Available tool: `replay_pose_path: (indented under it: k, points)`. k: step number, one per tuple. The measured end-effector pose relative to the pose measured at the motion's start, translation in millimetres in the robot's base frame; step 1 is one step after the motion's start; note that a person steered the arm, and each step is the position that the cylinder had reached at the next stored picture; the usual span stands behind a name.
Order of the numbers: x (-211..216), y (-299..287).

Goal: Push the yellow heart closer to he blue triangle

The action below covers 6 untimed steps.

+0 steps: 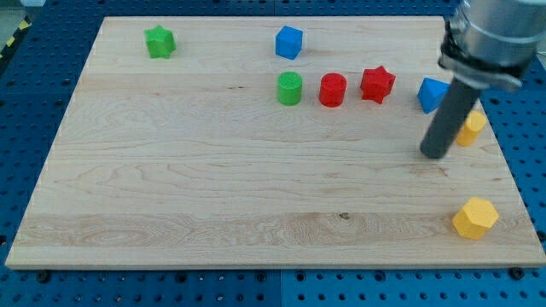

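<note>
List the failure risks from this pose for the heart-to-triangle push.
1. My tip sits on the view's left of the yellow heart, partly hiding it. A push from this side would probably drive it toward the board's right edge, not the blue triangle.
2. The rod hides part of the triangle, so their gap is unclear; the rod may nudge it.
3. The red star lies just left of the triangle; overshoot could shove them together.

The board point(256, 188) was pale wood, matt, with visible grain and a small dark knot. The blocks, such as the red star point(377, 83) and yellow hexagon point(474, 217), looked like smooth matt plastic. The rod point(450, 119) was smooth, dark and matt.
</note>
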<state>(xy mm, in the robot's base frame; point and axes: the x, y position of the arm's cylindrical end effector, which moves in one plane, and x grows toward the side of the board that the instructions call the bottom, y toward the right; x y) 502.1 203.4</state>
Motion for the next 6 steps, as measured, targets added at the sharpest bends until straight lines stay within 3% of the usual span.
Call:
replay_pose_path:
  k: [1, 3, 6]
  points:
    - [19, 44]
    - [-78, 77]
    - [-64, 67]
